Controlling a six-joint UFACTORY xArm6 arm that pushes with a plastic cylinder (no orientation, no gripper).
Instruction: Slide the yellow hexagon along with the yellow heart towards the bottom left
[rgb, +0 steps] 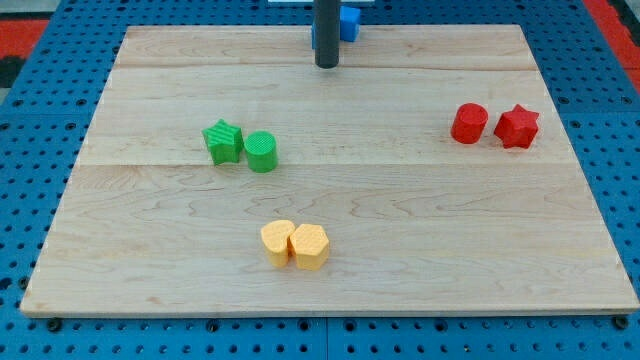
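Observation:
The yellow hexagon (311, 246) and the yellow heart (277, 242) sit touching each other near the bottom middle of the wooden board (150, 270), the heart on the left. My tip (327, 65) is at the top middle of the board, far above both yellow blocks and not touching them. A blue block (349, 22) sits right behind the rod, partly hidden by it.
A green star (223, 141) and a green cylinder (261, 151) stand side by side left of centre. A red cylinder (469, 123) and a red star (517, 126) stand at the right. The board lies on a blue perforated table.

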